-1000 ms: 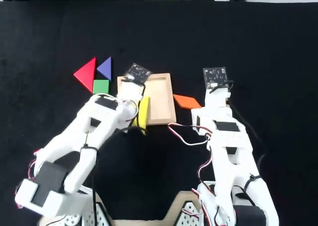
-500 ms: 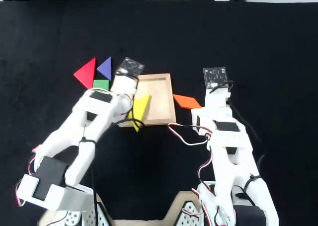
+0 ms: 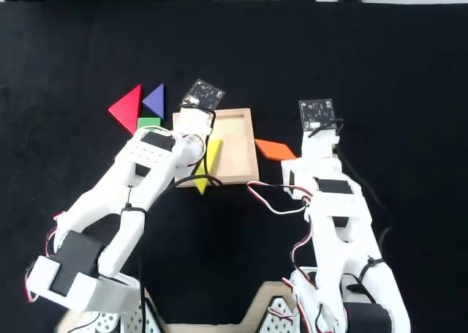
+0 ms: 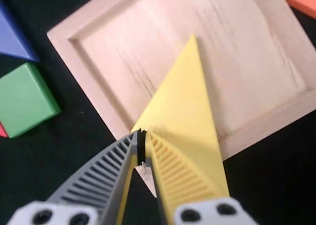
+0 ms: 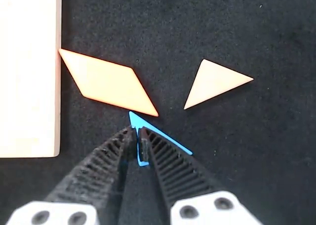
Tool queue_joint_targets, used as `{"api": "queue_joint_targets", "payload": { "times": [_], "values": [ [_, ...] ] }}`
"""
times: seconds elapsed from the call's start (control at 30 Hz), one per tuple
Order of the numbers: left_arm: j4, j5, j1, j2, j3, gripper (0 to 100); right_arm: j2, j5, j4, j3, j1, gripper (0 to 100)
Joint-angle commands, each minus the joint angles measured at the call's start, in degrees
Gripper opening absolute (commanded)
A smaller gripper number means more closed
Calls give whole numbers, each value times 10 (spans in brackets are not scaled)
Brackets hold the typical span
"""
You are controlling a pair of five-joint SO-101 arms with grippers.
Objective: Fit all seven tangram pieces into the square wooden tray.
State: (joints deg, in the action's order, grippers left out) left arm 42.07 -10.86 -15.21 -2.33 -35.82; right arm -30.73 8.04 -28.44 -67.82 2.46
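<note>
Left gripper (image 4: pixel 142 141) is clamped on the yellow triangle (image 4: pixel 185 106), pinching it at one corner and holding it tilted on edge. In the high view the piece hangs over the 7 o'clock corner of the wooden tray (image 3: pixel 253 146), its far point reaching in over the tray floor. The right gripper (image 5: pixel 134 133) sits low over the black cloth at about 3 o'clock from the tray. Its jaws are drawn narrow, with the light blue triangle (image 5: pixel 136 121) lying flat beneath the tips. The orange parallelogram (image 5: pixel 107 81) lies flat just beyond those tips, one point just beside the tray's 3 o'clock rim. A pale triangle (image 5: pixel 215 81) lies near the parallelogram but apart from it. At 9 to 10 o'clock from the tray, the red triangle (image 3: pixel 128 108), dark blue triangle (image 3: pixel 155 99) and green square (image 3: pixel 148 122) are clustered close together.
</note>
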Motion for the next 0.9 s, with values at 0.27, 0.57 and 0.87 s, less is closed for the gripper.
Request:
{"api": "queue_joint_targets", "payload": {
  "times": [0.27, 0.57, 0.87],
  "values": [
    [-6, 4, 1, 9, -11, 36, -16, 4, 12, 1, 2, 11],
    [39, 7, 0, 85, 73, 35, -16, 4, 12, 1, 2, 11],
    [49, 7, -13, 104, 124, 33, -16, 4, 12, 1, 2, 11]
  ]
}}
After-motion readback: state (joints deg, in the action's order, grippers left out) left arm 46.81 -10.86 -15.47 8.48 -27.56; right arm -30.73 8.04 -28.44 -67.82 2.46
